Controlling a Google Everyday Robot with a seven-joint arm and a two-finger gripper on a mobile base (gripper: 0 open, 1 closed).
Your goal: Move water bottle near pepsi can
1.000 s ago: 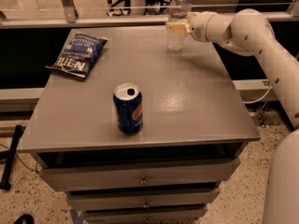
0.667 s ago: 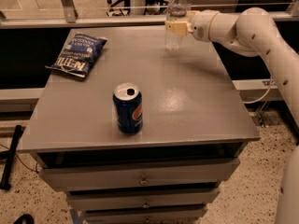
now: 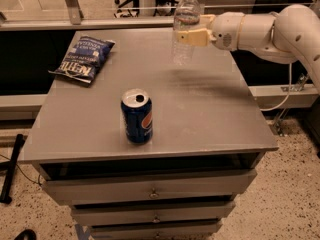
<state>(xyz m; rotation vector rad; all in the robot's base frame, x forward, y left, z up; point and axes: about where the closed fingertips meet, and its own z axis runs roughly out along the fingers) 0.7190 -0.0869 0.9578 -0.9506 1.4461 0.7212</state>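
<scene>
Your gripper [image 3: 187,37] is over the far right of the bench [image 3: 210,119], jaws clamped around the middle of the water bottle [image 3: 186,15]. The bottle is upright, cap on top, and seems to hang just off the surface, judging by the shadow beneath. The pepsi can [image 3: 137,117] stands well apart, nearer and to the left. The move runs near and left, long axis vertical, ending beside the can without bumping it.
</scene>
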